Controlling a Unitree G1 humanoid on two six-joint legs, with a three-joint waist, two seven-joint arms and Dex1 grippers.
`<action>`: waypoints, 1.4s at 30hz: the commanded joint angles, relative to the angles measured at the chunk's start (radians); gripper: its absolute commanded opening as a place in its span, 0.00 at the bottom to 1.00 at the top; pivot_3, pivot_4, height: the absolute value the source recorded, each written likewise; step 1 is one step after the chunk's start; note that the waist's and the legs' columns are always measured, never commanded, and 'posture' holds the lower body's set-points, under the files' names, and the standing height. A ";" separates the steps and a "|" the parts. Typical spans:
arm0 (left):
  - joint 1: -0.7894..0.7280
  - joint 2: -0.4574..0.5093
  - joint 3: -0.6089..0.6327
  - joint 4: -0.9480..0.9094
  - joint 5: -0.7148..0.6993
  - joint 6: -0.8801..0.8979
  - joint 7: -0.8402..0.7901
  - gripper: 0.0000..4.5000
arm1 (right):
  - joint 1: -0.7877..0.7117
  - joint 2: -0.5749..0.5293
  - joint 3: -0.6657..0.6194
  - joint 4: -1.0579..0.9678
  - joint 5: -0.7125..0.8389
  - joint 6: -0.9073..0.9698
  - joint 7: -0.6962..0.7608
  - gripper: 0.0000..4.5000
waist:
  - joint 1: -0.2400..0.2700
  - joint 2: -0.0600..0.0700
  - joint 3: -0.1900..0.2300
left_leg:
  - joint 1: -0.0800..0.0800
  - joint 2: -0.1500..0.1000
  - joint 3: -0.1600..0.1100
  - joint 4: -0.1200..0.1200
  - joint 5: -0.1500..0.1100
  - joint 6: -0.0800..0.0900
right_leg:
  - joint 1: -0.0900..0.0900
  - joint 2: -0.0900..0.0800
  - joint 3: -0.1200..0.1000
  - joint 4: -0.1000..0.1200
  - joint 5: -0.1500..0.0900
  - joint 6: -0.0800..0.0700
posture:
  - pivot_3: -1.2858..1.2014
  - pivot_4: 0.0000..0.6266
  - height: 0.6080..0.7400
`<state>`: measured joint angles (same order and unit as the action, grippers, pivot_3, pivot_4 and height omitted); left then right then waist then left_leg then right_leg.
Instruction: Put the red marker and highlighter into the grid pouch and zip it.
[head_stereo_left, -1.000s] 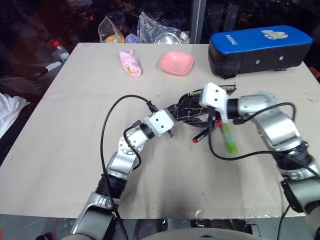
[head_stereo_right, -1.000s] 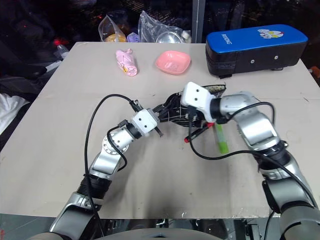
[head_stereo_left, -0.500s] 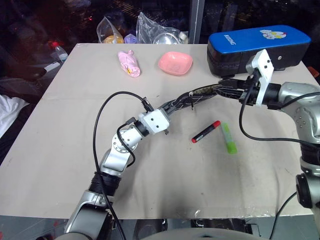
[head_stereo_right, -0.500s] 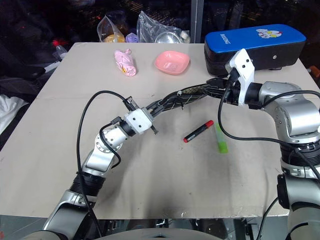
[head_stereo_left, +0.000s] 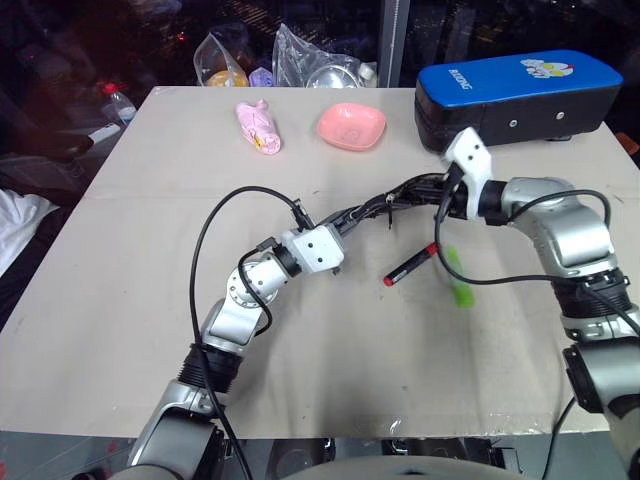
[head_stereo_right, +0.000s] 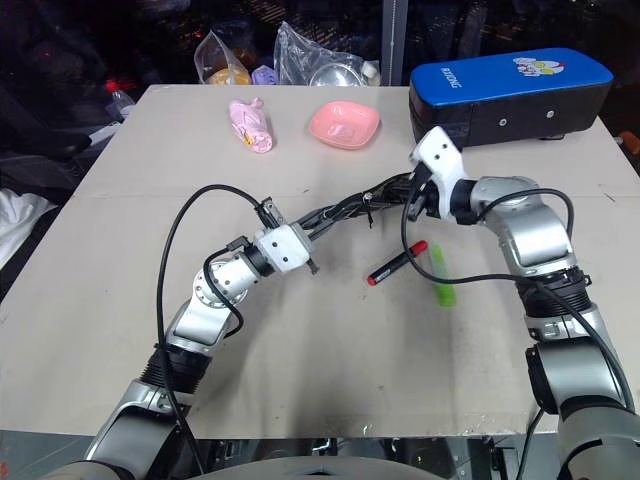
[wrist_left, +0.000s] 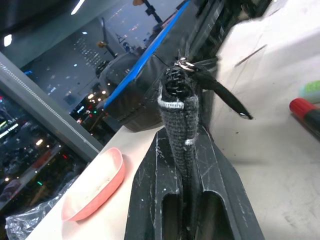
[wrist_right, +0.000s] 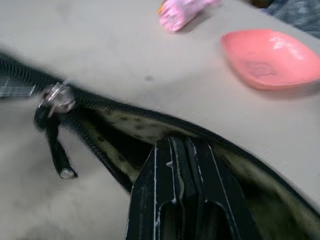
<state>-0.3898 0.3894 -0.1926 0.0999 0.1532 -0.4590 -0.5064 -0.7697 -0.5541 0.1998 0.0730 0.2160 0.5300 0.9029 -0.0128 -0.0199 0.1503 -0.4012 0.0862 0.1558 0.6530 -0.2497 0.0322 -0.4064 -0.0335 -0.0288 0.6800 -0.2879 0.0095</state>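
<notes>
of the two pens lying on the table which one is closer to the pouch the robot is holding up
The red marker: a slim black pen with a red cap, lying nearer the grid pouch than the lime-green highlighter.

The pouch (head_stereo_left: 385, 210) hangs stretched above the middle of the counter (head_stereo_left: 120, 300), its left end pinched in the left gripper (head_stereo_left: 340, 232) and the right gripper's closed fingers in its open mouth. The marker (head_stereo_left: 412, 264) lies on the counter before the pouch, with the highlighter (head_stereo_left: 458, 283) just to its right. Behind, a bowl (head_stereo_left: 352, 125) sits between a wrapped packet (head_stereo_left: 260, 126) on the left and a big case (head_stereo_left: 515, 92) on the right.
</notes>
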 joint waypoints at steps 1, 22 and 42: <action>-0.026 -0.003 -0.008 -0.010 -0.014 -0.023 -0.011 0.00 | -0.039 -0.022 0.115 0.002 -0.154 -0.288 0.057 0.00 | 0.000 0.000 0.000 | 0.000 0.000 0.001 0.000 0.000 0.000 | 0.000 0.000 0.000 0.000 0.000 0.000 | 0.52 0.24 1.00; -0.022 -0.026 -0.011 0.014 0.000 -0.004 0.004 0.00 | -0.108 -0.007 0.174 0.193 -0.447 -0.796 0.005 0.96 | -0.001 0.000 0.000 | 0.001 0.001 0.005 0.001 0.000 0.000 | -0.002 0.000 0.002 0.002 0.000 0.000 | 0.52 0.24 1.00; -0.002 0.009 0.022 0.013 -0.050 0.010 -0.011 0.00 | 0.525 -0.039 -0.310 -0.623 0.046 0.110 -0.197 0.96 | 0.006 0.000 0.000 | 0.000 0.001 0.001 0.001 0.000 0.000 | -0.001 -0.002 0.004 0.004 0.000 0.000 | 0.52 0.24 1.00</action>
<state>-0.3861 0.4004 -0.1794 0.1396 0.1229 -0.4427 -0.5180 -0.2593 -0.5979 -0.0685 -0.4635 0.2462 0.5979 0.7559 -0.0072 -0.0202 0.1499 -0.4010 0.0872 0.1576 0.6544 -0.2494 0.0318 -0.4083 -0.0346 -0.0244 0.6845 -0.2880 0.0096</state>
